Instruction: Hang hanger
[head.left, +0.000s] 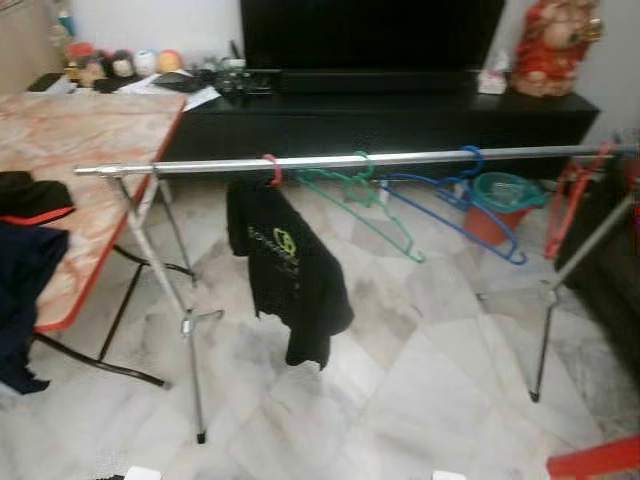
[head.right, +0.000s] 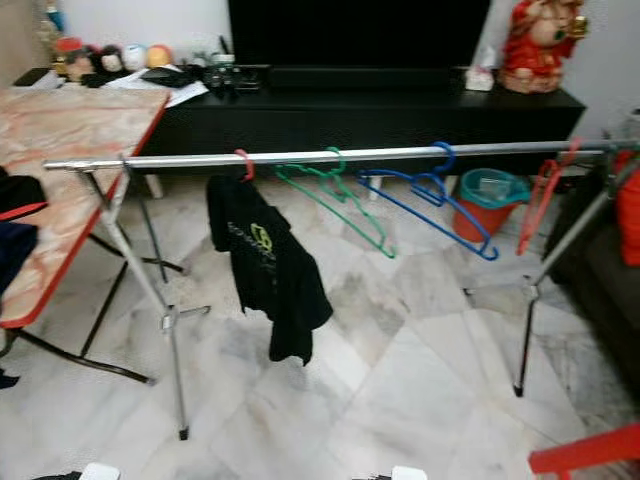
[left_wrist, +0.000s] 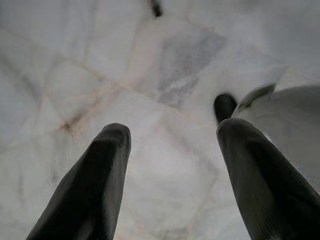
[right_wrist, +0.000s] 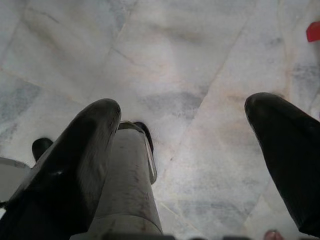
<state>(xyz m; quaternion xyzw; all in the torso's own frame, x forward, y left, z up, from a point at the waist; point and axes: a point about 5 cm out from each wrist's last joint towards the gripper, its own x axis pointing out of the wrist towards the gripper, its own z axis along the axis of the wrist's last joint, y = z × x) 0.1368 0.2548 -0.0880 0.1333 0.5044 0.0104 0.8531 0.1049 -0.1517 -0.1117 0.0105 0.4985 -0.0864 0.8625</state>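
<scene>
Both claws, left (left_wrist: 170, 165) and right (right_wrist: 200, 150), hang open and empty over the floor (head.left: 420, 340), while the hangers, green (head.left: 362, 205) and blue (head.left: 455, 205), already sit on the rail (head.left: 400, 159), so a careless reach could topple that light rack.

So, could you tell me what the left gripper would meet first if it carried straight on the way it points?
Most likely the marble floor: the left gripper is open, pointing down at bare tiles.
</scene>
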